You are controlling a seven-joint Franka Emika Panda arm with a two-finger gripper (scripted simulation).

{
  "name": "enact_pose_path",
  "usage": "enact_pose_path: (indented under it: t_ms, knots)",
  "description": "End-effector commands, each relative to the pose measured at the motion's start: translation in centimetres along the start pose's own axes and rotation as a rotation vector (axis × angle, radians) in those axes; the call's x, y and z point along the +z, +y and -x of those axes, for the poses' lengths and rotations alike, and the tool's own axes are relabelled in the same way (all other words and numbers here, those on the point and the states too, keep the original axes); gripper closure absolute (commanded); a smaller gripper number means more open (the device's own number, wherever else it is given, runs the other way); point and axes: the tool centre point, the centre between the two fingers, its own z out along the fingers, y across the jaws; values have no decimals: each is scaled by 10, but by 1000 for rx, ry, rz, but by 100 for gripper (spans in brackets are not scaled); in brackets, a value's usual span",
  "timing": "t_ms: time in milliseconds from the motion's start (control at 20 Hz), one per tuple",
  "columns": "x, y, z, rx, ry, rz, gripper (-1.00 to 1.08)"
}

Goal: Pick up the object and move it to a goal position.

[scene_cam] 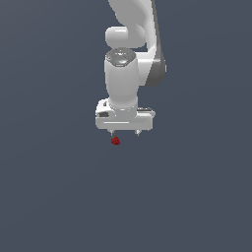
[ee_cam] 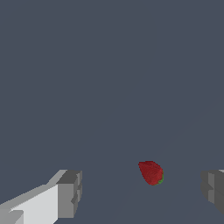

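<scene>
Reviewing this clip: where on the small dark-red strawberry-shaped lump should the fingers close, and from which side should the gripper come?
Probably from straight above, closing across the broad red middle of the small dark-red strawberry-shaped lump. It lies on its side on the flat grey surface, green tip low, narrower than the open white gripper, whose grey finger pads already flank it in the wrist view.

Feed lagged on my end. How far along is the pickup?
Done: the pincer hangs open near the strawberry. In hand: alignment. The wrist view shows the strawberry between the fingers, off-centre and ungripped. Left: closing, lifting, carrying; no goal marker shows.
</scene>
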Motion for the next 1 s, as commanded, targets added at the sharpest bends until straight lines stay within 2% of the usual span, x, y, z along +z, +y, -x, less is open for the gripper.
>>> enact_pose_path:
  t_ms: [0,450,950]
  knots:
    - [3,2,1,-7,-2,1,-92]
    - [34,19,17,-95,-16,11,-92]
    - [89,49,55,-269,-45,21,-92]
